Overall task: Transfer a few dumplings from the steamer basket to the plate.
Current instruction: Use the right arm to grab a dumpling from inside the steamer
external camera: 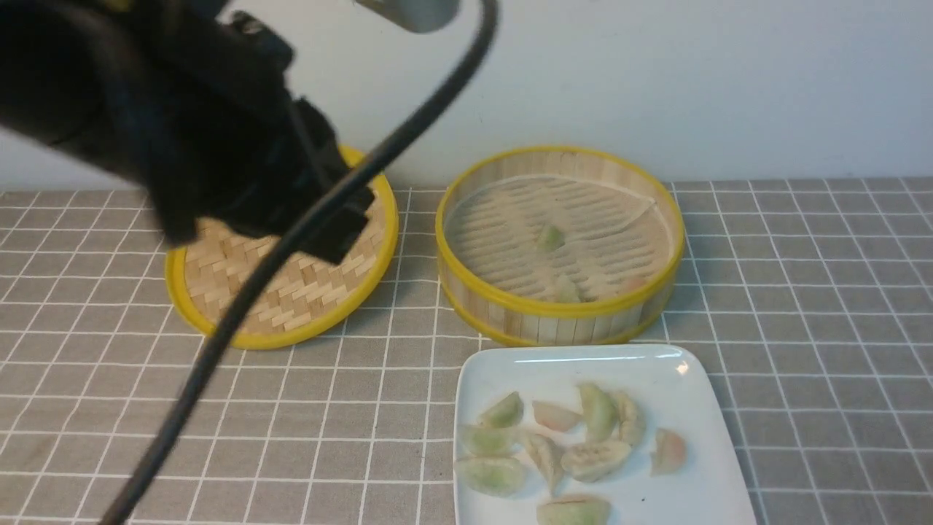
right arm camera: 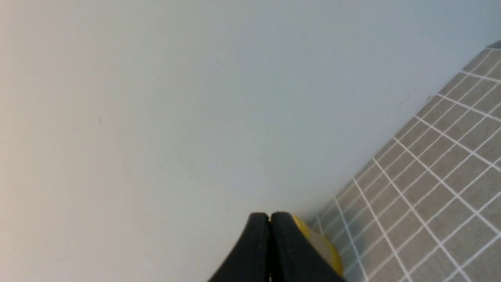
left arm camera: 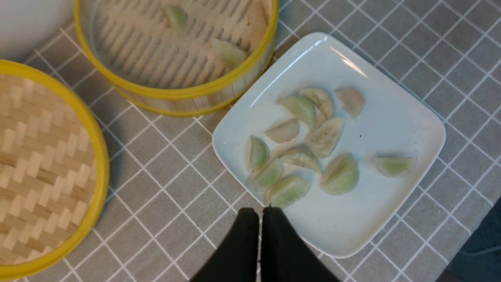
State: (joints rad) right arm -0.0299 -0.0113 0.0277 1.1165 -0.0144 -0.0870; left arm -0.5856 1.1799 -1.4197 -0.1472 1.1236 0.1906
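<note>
Mostly dumplings (external camera: 594,459) sit on plate (external camera: 583,364), 3 in basket (external camera: 557,308); L gripper (left arm camera: 261,213) closed.

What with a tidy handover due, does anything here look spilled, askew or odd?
Nothing is spilled: the dumplings all lie in the steamer basket or on the plate. Only the paper liner looks odd: its far right edge seems folded inward instead of lying flat.

No legible text, labels or nos. anywhere

Colours and weave
Pale green, pinkish dumplings (external camera: 596,459); white plate (external camera: 700,408); yellow-rimmed steamer basket (external camera: 561,306); herringbone lid (external camera: 291,292); grey, white-gridded cloth (external camera: 802,292).
</note>
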